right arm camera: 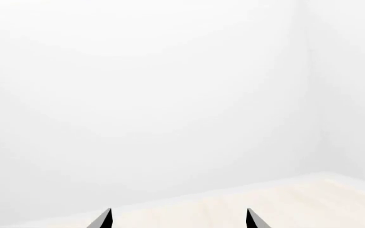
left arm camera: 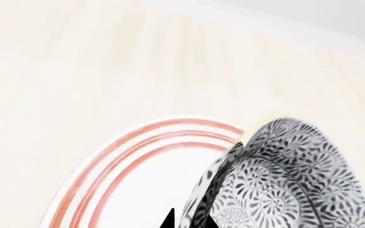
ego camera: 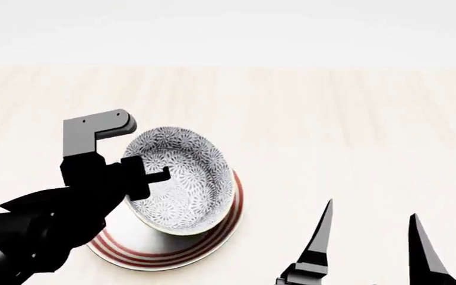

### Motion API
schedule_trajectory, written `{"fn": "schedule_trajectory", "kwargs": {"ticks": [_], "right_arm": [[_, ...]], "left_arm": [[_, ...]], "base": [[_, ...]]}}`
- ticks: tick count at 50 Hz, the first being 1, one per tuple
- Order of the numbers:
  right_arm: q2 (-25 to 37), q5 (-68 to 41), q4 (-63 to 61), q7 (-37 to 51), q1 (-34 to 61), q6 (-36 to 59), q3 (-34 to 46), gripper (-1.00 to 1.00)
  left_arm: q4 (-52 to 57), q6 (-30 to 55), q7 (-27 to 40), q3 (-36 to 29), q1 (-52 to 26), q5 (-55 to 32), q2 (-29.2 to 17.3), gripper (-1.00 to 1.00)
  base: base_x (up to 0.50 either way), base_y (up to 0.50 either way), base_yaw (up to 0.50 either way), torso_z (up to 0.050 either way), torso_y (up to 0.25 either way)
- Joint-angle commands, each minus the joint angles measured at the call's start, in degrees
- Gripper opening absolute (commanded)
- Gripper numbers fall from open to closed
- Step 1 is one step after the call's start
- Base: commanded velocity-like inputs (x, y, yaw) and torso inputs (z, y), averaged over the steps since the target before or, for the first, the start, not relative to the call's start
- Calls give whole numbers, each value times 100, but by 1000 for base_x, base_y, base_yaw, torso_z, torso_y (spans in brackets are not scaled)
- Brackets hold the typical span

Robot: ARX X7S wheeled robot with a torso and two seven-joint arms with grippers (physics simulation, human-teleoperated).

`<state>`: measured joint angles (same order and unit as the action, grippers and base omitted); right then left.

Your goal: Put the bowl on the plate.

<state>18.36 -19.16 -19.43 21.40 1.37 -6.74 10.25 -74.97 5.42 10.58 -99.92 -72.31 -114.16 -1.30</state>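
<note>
— Where's the bowl?
— Tilted over the plate, pinched at its nine o'clock rim by the left gripper. Looks not yet settled flat.
— Handling?
— Probably stiff, glazed, slippery, chippable; best kept clamped across the rim wall, lowered gently.
— Right gripper?
— Spread wide, empty, at four o'clock, well apart.

Head high above; left wrist close on bowl
</note>
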Motion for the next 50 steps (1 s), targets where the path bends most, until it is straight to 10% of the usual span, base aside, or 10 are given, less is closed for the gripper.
{"fn": "schedule_trajectory", "kwargs": {"ticks": [1, 37, 50], "right_arm": [[-81, 111, -15, -112, -18, 5, -99, 100], [-44, 137, -49, -74, -33, 52, 70, 100], [-27, 212, -133, -31, -40, 92, 148, 100]], "left_arm": [[1, -484, -28, -1305, -31, -1219, 125, 100], [135, -2689, 193, -5235, -475, -3153, -162, 100], [4494, -5842, 2315, -5882, -1422, -1842, -1962, 100]], "base": [[0, 0, 0, 0, 0], [0, 0, 0, 0, 0], [0, 0, 0, 0, 0]]}}
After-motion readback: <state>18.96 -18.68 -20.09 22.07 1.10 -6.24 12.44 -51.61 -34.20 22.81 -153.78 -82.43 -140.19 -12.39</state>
